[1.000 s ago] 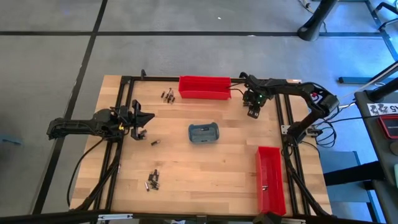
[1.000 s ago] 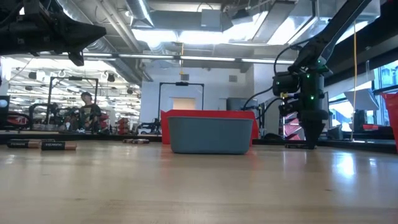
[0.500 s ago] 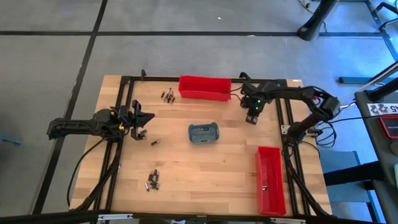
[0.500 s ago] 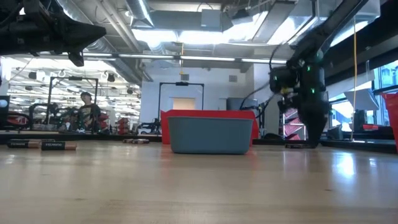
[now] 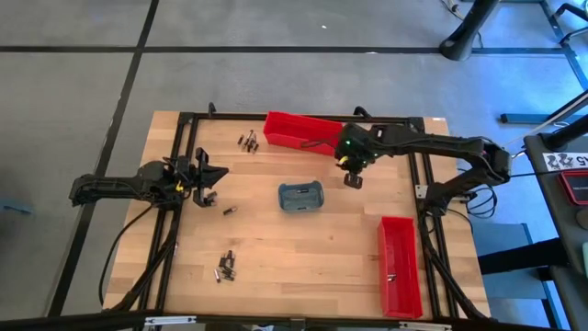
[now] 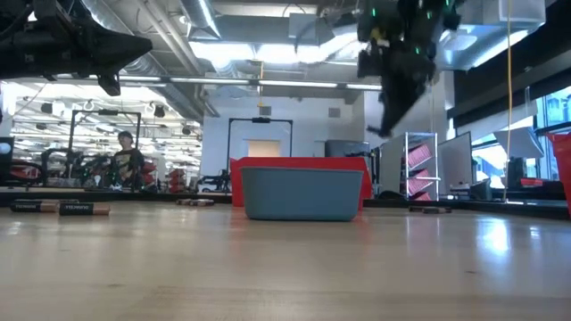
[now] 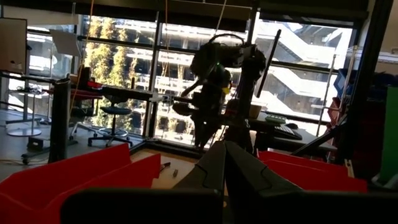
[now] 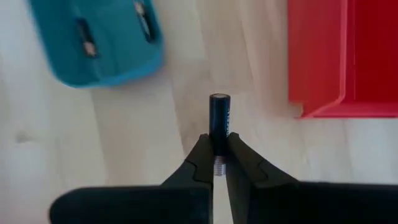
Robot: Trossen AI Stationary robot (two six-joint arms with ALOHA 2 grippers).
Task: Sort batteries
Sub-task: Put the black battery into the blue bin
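Above the surface (image 5: 303,248), beside the blue tray (image 5: 301,196), the right tool (image 8: 216,163) clamps one battery (image 8: 219,121); the left tool (image 5: 210,181) waits, fingers together.

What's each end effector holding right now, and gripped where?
Right end effector holds one dark battery, pinched at its lower end, the rest sticking out past the fingertips. Left end effector is shut, holding nothing.

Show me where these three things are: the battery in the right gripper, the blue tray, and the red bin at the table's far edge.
battery (image 8: 219,118): right wrist view, middle of its dark body.
blue tray (image 5: 301,196): high view, its rim.
red bin (image 5: 292,131): high view, its floor near the left end.
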